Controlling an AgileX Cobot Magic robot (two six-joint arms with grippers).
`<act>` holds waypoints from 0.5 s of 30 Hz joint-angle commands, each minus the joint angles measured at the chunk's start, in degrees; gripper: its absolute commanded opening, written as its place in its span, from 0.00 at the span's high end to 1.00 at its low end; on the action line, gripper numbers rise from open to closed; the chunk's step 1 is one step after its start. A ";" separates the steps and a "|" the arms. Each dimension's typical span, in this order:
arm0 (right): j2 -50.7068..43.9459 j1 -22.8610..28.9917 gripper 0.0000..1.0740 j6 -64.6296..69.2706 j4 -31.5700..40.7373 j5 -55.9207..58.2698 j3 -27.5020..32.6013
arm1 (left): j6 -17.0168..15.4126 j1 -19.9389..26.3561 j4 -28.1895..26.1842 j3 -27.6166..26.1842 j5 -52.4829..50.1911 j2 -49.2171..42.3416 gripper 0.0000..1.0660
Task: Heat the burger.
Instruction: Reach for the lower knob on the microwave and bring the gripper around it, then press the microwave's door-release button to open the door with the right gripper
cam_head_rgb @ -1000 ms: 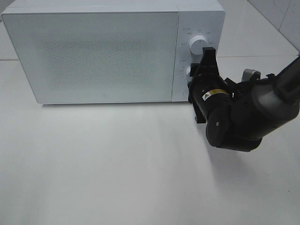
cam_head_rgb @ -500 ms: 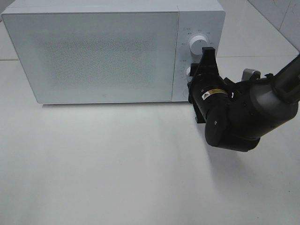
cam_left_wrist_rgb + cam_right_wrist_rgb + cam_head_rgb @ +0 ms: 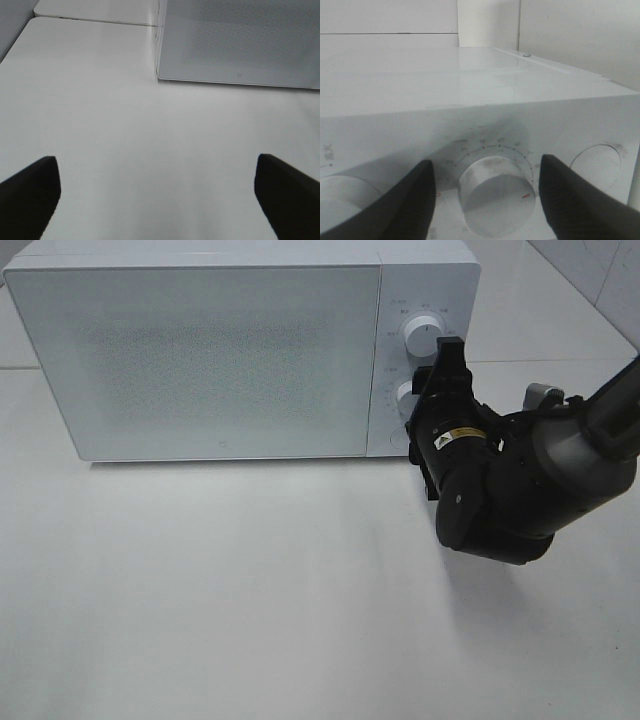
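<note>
The burger is out of view in every frame. The white microwave (image 3: 210, 350) stands at the back of the table with its door closed. My right gripper (image 3: 428, 390) is at the control panel, open, with one finger on each side of the lower knob (image 3: 406, 395) and not gripping it. In the right wrist view this knob (image 3: 497, 192) sits between the dark fingers (image 3: 405, 205) with a gap on each side. My left gripper (image 3: 160, 200) is open and empty, high over the bare table in front of the microwave's left corner (image 3: 160, 75).
The upper knob (image 3: 420, 335) sits above the gripper on the panel. A round door button (image 3: 597, 160) lies beside the lower knob. The white table (image 3: 250, 590) spreads in front of the microwave. A tiled wall (image 3: 600, 270) rises at the back right.
My right gripper has shifted slightly to the right at the control panel. The microwave has not changed.
</note>
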 commanded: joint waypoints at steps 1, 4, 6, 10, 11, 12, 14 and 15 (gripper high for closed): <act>-1.03 -0.86 0.41 -1.20 -1.20 -9.28 -1.43 | -0.06 0.23 0.06 0.23 -0.17 -1.09 0.08; -1.38 -0.80 0.40 -2.35 -2.52 -7.56 -1.38 | -0.06 0.23 0.06 0.23 -0.17 -1.09 0.08; -1.72 -0.80 0.40 -3.32 -3.32 -6.36 -1.26 | -0.06 0.23 0.06 0.23 -0.17 -1.09 0.08; -2.92 -0.80 0.40 -3.55 -4.70 -6.07 0.63 | -0.06 0.23 0.06 0.23 -0.17 -1.09 0.08; -3.72 -0.80 0.40 -3.55 -5.33 -5.04 2.12 | -0.06 0.23 0.06 0.23 -0.17 -1.09 0.08; -3.72 -0.80 0.40 -3.55 -5.33 -5.04 2.12 | -0.06 0.23 0.06 0.23 -0.17 -1.09 0.08; -5.16 -0.80 0.40 -4.13 -6.25 -2.98 4.41 | -0.06 0.23 0.06 0.23 -0.17 -1.09 0.08; -5.16 -0.80 0.40 -4.13 -6.25 -2.98 4.41 | -0.06 0.23 0.06 0.23 -0.17 -1.09 0.08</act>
